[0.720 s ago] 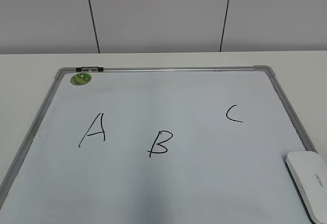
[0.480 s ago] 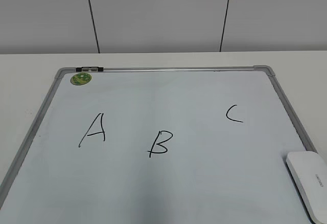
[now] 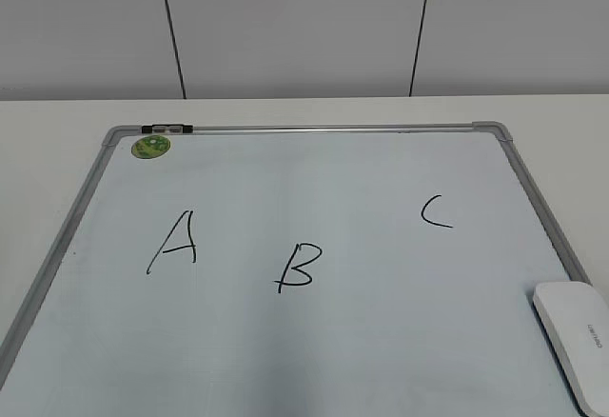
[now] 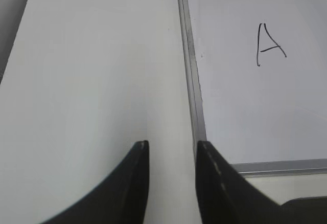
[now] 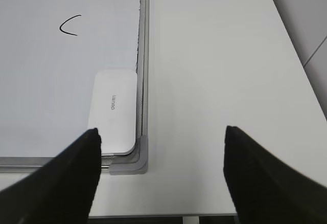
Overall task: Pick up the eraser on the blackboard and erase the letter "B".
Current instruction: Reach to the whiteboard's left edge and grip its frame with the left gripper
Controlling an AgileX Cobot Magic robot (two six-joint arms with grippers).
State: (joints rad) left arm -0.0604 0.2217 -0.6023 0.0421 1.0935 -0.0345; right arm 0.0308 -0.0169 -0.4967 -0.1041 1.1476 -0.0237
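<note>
Left gripper (image 4: 171, 150) hung over bare white table (image 4: 92, 81) off the left edge of the blackboard (image 3: 314, 129); its dark, smooth, curved fingers (image 4: 135, 183) stood a narrow gap apart, holding nothing. Board: glossy white writing surface, grey metal frame, rounded grey corner caps, round green sticker (image 3: 150, 147) at its far-left corner. Marker letters in a row: "A" (image 3: 175, 242), slanted letter "B" (image 3: 296, 267) intact at centre, "C" (image 3: 436, 211).

Eraser (image 5: 113, 111), a white rounded-rectangular plastic block with small grey lettering, lay flat in the board's near-right corner against the frame; the exterior view cut off its near end. Lettering reads "deli". Right gripper (image 5: 161, 137) hovered just off that corner, jaws spread wide, empty.

No change from the earlier exterior frames: eraser and letters unmoved.
</note>
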